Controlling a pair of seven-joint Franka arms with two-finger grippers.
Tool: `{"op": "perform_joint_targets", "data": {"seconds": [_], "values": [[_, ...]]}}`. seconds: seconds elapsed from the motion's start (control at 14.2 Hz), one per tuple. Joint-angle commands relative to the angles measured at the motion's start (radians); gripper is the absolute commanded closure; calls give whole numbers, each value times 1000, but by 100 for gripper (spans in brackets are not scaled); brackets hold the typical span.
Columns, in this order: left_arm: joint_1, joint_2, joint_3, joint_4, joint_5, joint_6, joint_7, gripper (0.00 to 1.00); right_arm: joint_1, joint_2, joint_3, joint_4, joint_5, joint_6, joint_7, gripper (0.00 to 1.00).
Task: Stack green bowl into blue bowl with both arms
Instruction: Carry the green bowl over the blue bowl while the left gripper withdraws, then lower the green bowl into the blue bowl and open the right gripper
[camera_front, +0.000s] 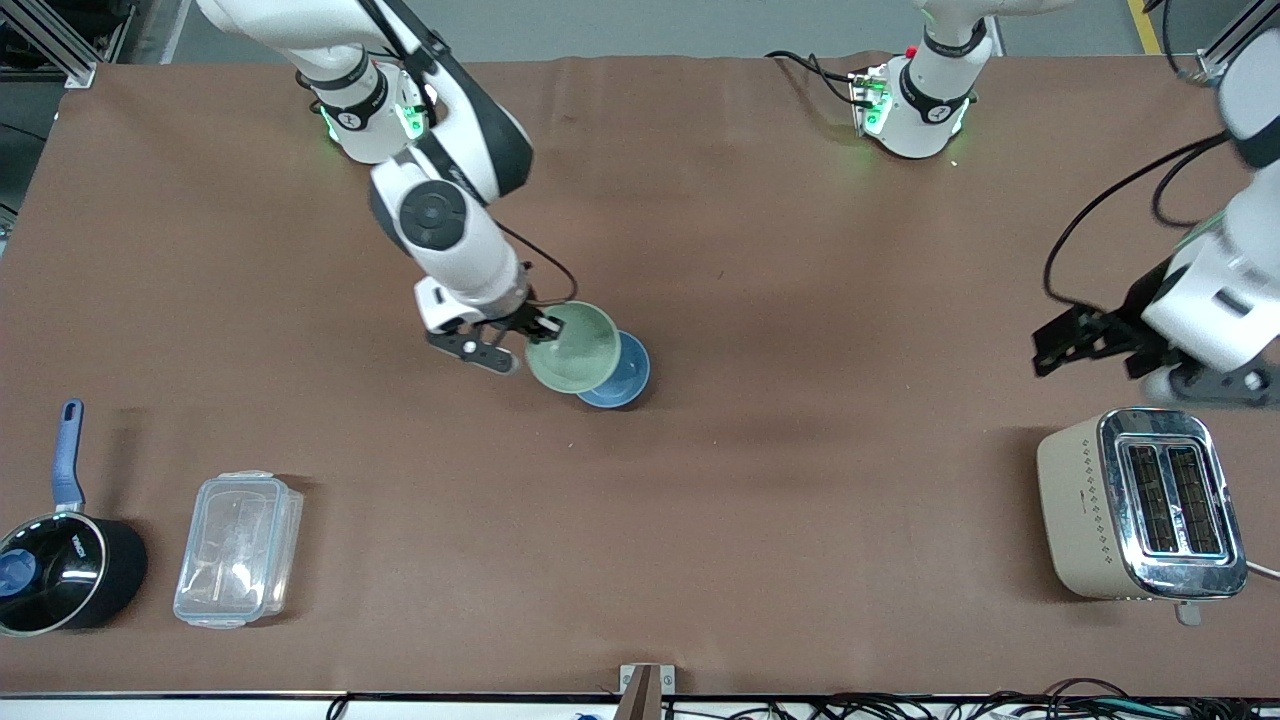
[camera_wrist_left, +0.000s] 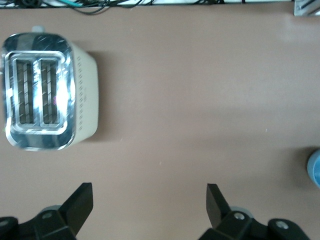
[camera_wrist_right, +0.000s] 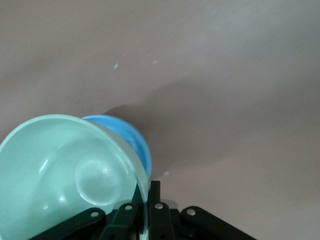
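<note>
The right gripper (camera_front: 537, 325) pinched the rim of the green bowl (camera_front: 574, 348), which was tilted, its mouth facing up and toward the front camera, over the blue bowl (camera_front: 622, 374). The left gripper (camera_front: 1085, 343) waited with fingers spread above the table near the toaster (camera_front: 1140, 505).

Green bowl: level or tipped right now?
Tipped. The green bowl is held by its rim in the right claw, overlapping the blue bowl, its inside tilted toward the front camera and not seated flat.

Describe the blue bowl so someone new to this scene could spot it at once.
Start at the middle of the brown table, where the right gripper, shut on the rim of the green bowl, holds it tilted. The blue bowl sits on the table under that bowl, partly covered by it. It is the only light-blue bowl.
</note>
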Motion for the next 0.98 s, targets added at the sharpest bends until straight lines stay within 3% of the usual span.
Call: {"op": "perform_joint_targets", "data": {"seconds": [0.0,0.21,0.49,0.91], "values": [[30,-89,-11,-63,-6,-50,35,0,46,51,-2,33,-7,37,82,100],[24,-224,-1,-218,-18,-39,46,0,67,62,-4,14,-20,51,90,100],[7,-239,58,-220,-20,-45,32,0,57,62,-5,-20,-49,82,91,100],[8,-268,45,-233,-21,-79,36,0,56,93,-11,-23,-55,109,97,99]]}}
